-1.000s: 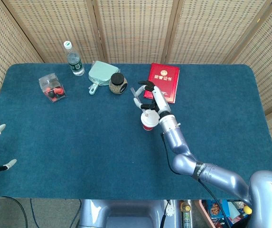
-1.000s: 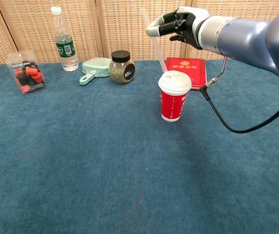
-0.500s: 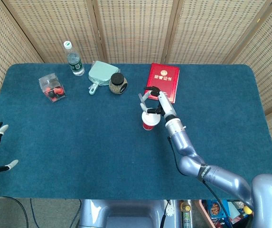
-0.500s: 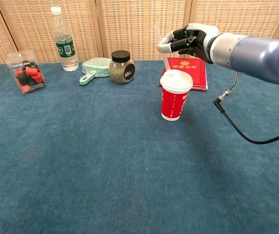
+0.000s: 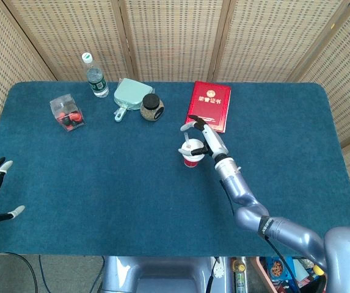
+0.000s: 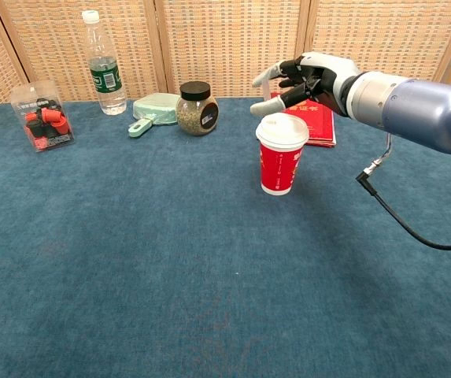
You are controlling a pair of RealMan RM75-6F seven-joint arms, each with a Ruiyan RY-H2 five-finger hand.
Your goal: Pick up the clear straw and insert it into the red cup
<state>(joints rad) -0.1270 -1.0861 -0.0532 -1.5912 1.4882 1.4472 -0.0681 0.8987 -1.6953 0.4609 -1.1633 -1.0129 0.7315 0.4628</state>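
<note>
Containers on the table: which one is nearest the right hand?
The red cup with the white lid, just below the right hand; the jar, bottle and clear box stand farther left.

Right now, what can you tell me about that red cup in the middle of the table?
The red cup is a paper-looking cup with a white plastic-looking lid and white print on its side. It stands upright on the blue table cloth, near the middle, just in front of a red booklet. A clear straw rises from about the lid; it is too faint to tell how deep it goes. The right hand hovers just above and behind the lid, fingers spread apart.
</note>
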